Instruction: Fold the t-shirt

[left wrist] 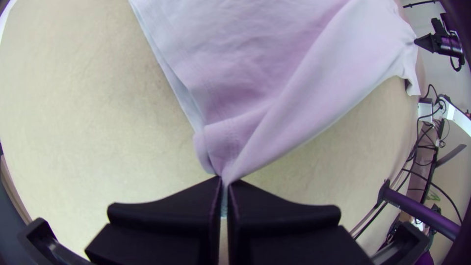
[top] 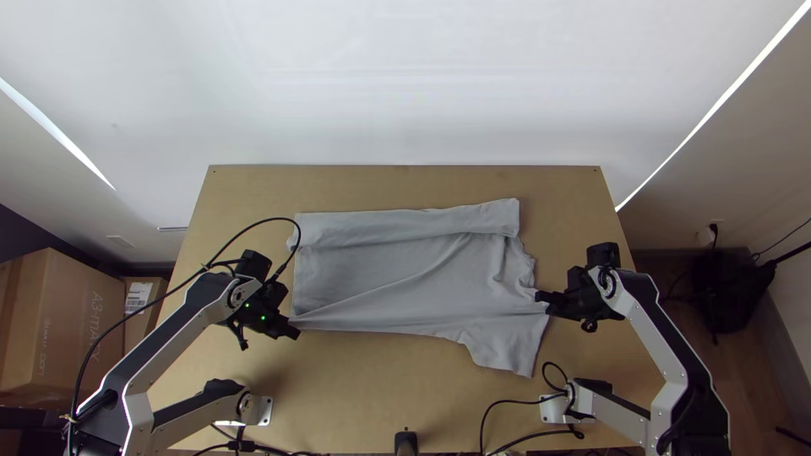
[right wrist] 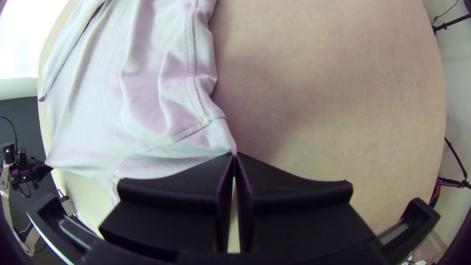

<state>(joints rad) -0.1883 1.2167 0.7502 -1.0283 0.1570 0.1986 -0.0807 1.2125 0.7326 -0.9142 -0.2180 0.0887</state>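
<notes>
Beside two brown cardboard boxes [top: 63, 338], lower left, one light wooden table [top: 363, 388] is standing; black left gripper [top: 292, 328] and black right gripper [top: 541, 298] are pinching one grey cloth t-shirt [top: 397, 279].

White wall [top: 405, 101] beyond wooden table [top: 363, 380], cardboard boxes [top: 72, 329] left, seemingly wooden floor [top: 748, 388] right
</notes>
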